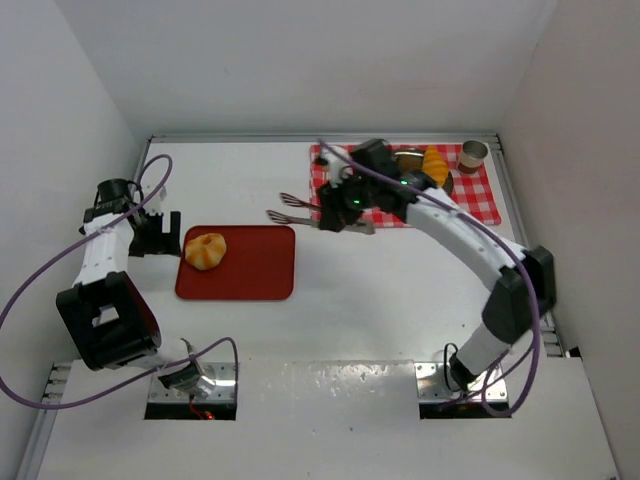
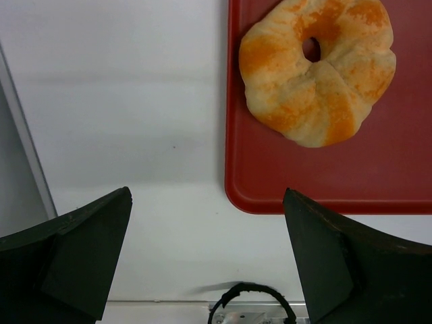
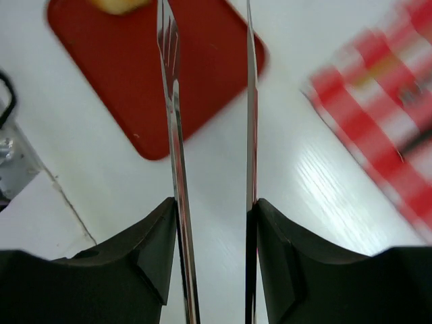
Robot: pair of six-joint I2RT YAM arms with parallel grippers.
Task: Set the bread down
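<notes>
The round pale-golden scored bun (image 1: 205,250) lies on the left part of a red tray (image 1: 255,275); it also shows in the left wrist view (image 2: 317,71). The golden-orange croissant (image 1: 436,165) sits on a dark plate (image 1: 408,160) on the checkered cloth. The dark brown lump is beside the croissant. My left gripper (image 1: 158,233) is open and empty just left of the tray (image 2: 405,169), its gap (image 2: 206,196) over bare table. My right gripper (image 1: 345,215) is shut on metal tongs (image 1: 295,208), whose empty tips point toward the tray (image 3: 209,61).
A red-and-white checkered cloth (image 1: 480,200) lies at the back right with a small cup (image 1: 472,155) on it. White walls close in the table on three sides. A cable loop (image 2: 250,304) hangs near the left arm.
</notes>
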